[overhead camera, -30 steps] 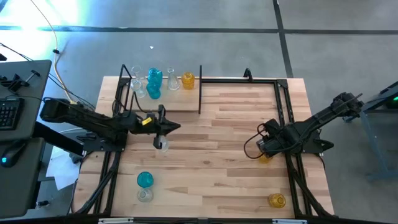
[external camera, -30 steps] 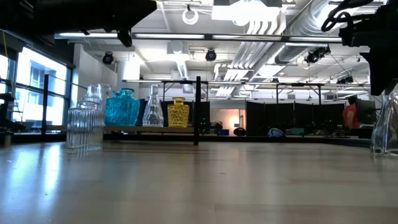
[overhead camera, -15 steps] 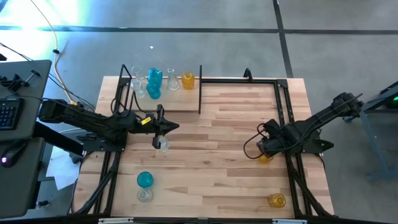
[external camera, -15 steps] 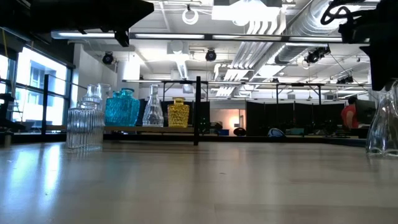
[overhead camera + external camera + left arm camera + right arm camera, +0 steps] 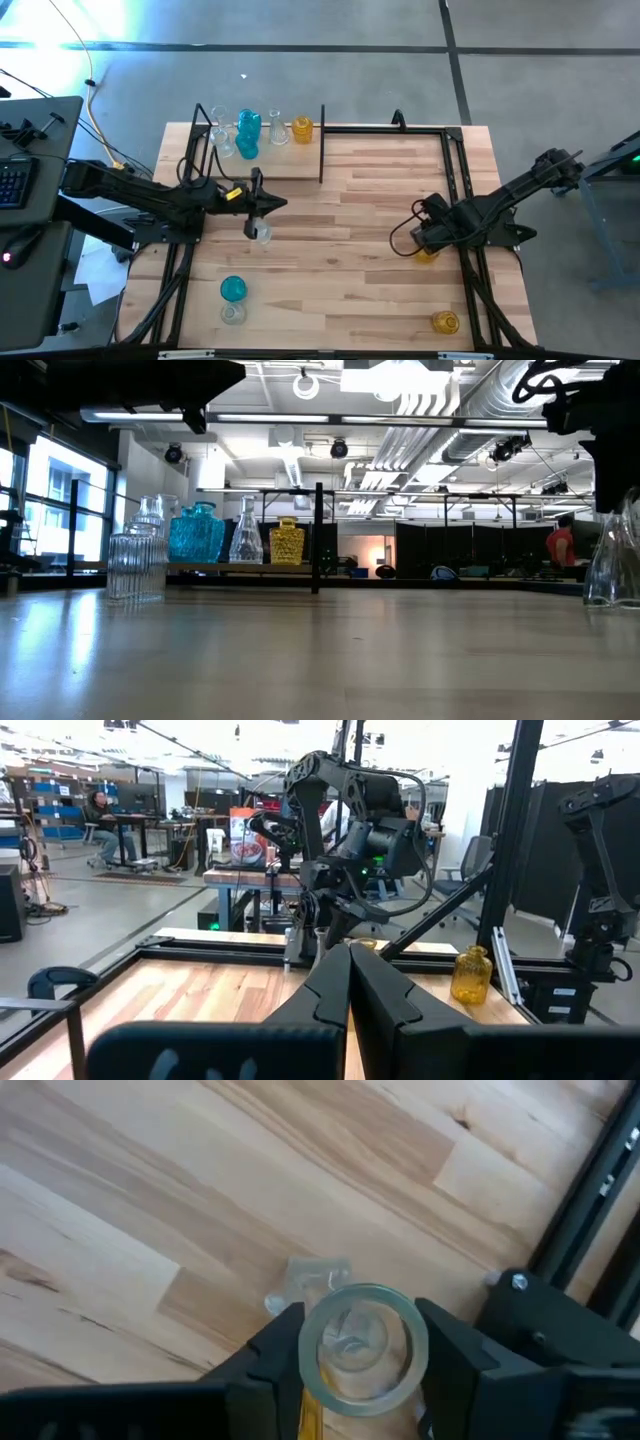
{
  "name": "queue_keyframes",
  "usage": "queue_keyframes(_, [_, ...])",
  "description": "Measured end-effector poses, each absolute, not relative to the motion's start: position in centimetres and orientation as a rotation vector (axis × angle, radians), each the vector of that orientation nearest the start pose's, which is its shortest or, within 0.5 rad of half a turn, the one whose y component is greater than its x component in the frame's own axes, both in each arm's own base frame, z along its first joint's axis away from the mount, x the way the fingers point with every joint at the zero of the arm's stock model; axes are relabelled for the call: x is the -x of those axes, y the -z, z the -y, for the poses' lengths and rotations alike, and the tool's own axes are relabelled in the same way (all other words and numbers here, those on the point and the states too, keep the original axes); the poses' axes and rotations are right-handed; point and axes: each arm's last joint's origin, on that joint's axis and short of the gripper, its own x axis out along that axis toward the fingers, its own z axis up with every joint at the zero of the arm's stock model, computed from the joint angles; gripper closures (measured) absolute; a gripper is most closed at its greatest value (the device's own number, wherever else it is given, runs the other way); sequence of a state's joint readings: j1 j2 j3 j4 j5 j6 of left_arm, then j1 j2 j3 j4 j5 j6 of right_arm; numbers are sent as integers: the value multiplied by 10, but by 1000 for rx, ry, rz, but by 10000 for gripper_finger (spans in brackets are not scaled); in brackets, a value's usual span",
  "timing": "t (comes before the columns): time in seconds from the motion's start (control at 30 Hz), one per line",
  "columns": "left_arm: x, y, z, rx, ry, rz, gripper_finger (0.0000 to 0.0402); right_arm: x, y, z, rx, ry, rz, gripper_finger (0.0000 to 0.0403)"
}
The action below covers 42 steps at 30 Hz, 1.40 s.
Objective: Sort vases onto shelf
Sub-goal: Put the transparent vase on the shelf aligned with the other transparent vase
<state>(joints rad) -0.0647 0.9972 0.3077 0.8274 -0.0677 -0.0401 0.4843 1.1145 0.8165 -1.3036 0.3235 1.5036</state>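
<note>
Six vases stood on the shelf point(image 5: 262, 166) at the table's far left: three clear, two teal, one amber. The right gripper point(image 5: 358, 1342) had its fingers clamped around a clear vase point(image 5: 362, 1342) near the table's right edge. The left gripper point(image 5: 283, 205), fingers pressed together, hung beside another clear vase point(image 5: 260, 232). Teal and clear vases stood front-left, an amber one front-right.

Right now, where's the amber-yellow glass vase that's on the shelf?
High view: the amber-yellow glass vase stands at the light-wood shelf's right end, beside the black end post, right of a clear vase.
</note>
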Motion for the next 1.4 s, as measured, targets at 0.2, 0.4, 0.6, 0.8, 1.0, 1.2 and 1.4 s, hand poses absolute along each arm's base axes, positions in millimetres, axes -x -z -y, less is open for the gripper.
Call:
queue_keyframes(0.2, [-190, -230, 9, 39, -36, 73, 401, -149, -236, -67, -576, 817, -1124, 281])
queue_keyframes(0.4, [-176, -234, 8, 36, -60, 35, 402, -184, -265, -74, -514, 653, -1053, 281])
queue_keyframes(0.6, [-166, -239, 6, 34, -90, 54, 402, -253, -303, -78, -298, 481, -1020, 281])
queue_keyframes(0.8, [-163, -239, 5, 26, -118, 33, 401, -331, -321, -72, -111, 314, -1055, 281])
queue_keyframes(1.0, [-164, -235, 4, 21, -171, -5, 401, -409, -300, -48, 25, 198, -1114, 281])
queue_keyframes(1.2, [-163, -233, 3, 21, -187, -18, 401, -458, -265, -25, 82, 112, -1172, 281])
queue_keyframes(1.4, [-163, -232, 3, 35, -218, -30, 402, -477, -243, -16, 113, 90, -1192, 281])
